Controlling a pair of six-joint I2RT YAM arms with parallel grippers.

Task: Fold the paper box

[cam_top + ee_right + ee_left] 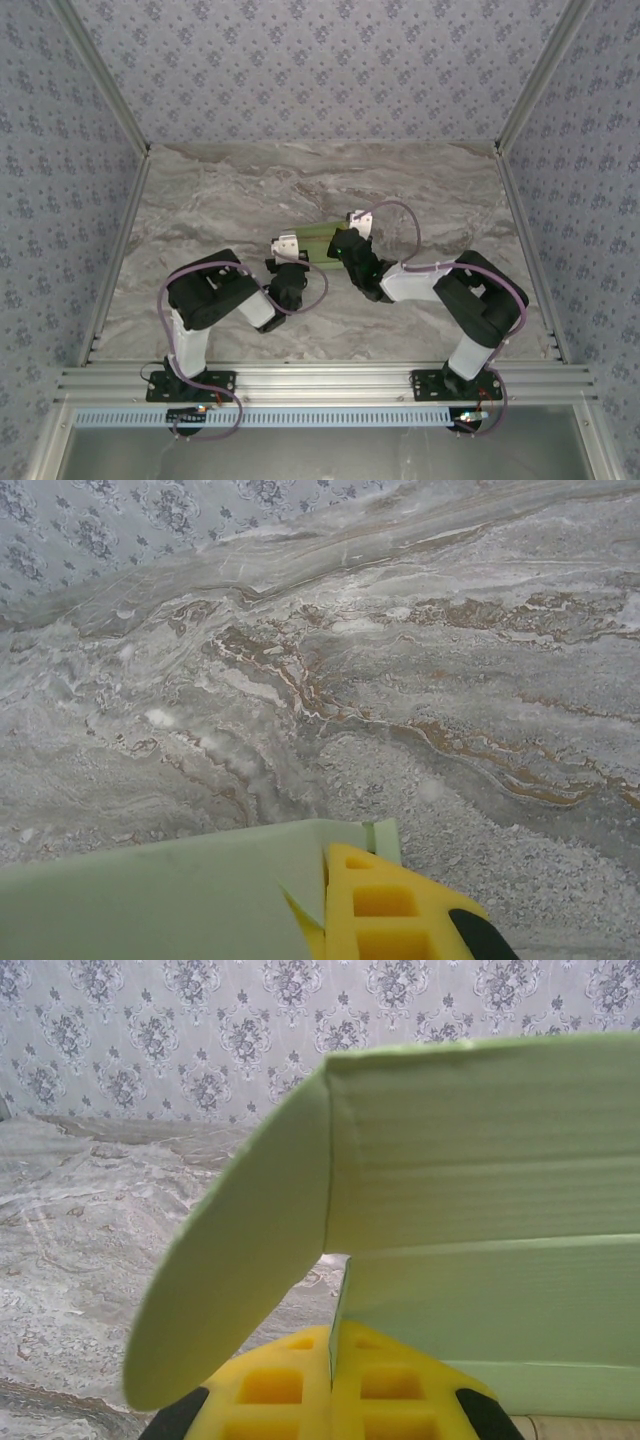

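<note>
left gripper (333,1355) clenched on paper box (480,1200) edge | right gripper (322,905) clamps another edge (card between yellow pads (385,900)) | marble table (420,660) beneath

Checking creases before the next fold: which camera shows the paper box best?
The left wrist view: the paper box sits close up, its panels, creases and rounded flap clear. The top external view shows it as a small green strip. The right wrist view catches one flat panel, low in frame.
</note>
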